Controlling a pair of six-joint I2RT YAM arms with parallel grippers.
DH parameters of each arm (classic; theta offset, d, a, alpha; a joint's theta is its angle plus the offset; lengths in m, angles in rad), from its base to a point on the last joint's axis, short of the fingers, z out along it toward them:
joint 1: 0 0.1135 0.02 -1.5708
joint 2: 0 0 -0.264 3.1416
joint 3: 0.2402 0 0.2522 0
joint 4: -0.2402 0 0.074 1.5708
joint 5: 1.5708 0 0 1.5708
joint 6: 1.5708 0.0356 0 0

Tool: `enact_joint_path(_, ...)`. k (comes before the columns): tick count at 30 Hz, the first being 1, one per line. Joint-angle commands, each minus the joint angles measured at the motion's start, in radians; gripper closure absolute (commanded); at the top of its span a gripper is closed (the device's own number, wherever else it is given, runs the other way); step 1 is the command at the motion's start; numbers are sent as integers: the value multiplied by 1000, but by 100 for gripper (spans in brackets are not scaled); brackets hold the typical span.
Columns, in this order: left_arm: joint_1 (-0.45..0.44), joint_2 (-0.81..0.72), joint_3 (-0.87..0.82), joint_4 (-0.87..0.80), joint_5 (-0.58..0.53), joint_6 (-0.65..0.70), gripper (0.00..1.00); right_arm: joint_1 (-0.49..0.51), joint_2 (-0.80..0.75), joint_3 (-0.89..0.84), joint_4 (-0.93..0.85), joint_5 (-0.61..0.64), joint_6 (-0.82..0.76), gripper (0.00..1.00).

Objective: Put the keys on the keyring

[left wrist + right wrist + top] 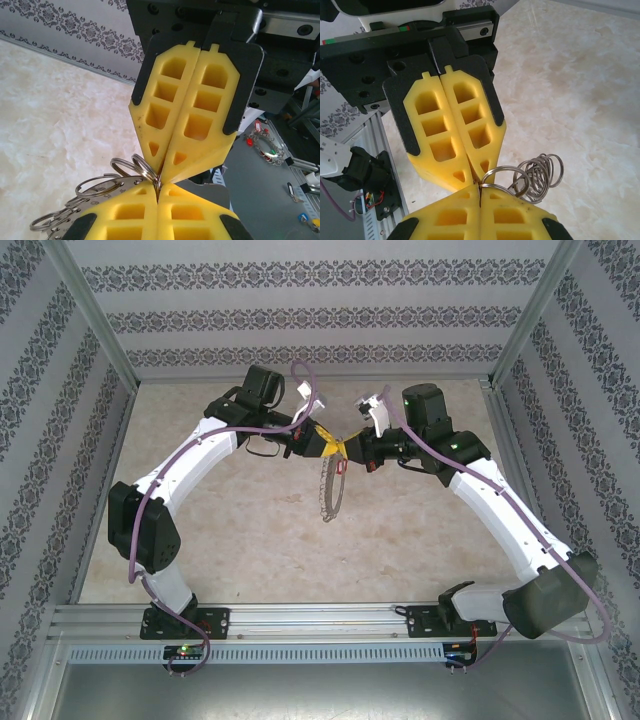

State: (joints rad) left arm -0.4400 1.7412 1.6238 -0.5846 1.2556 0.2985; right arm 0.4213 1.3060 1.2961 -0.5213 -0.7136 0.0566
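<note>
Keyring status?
Left tool shut on keyring. Right tool shut on it too, tips meeting. Loop hangs below them, over table. No obstruction seen.

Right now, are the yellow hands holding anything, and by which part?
The keyring. The left hand and right hand, tip to tip, both pinch it at one spot on its fringed rim; the rest hangs free.

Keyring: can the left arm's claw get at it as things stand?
Likely yes: the left claw seems shut on the keyring, tip to tip with the right claw; nothing blocks it.
</note>
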Motion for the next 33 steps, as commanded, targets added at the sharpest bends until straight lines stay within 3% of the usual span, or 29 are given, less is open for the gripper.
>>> enact_joint_path(1, -28, -3, 0, 71, 37, -15, 100, 10, -1, 6, 92, -21, 30, 100)
enact_joint_path(3, -27, -19, -20, 109, 16, -27, 100, 7, -5, 4, 107, -20, 50, 98)
enact_joint_path(6, -26, -46, -54, 173, -11, -46, 100, -10, -27, -9, 140, -33, 85, 72)
enact_joint_path(13, -24, -92, -88, 264, -42, -81, 100, -101, -157, -115, 240, -60, 193, 52)
enact_joint_path(18, -22, -125, -123, 375, -73, -146, 100, -115, -251, -275, 317, 33, 283, 55)
enact_joint_path(22, -22, -151, -149, 463, -91, -193, 100, -91, -316, -388, 374, 104, 346, 72)
enact_joint_path(29, -22, -166, -163, 523, -107, -231, 100, 101, -332, -463, 448, 190, 394, 85)
enact_joint_path(33, -22, -169, -180, 561, -111, -255, 100, 225, -284, -438, 471, 235, 388, 82)
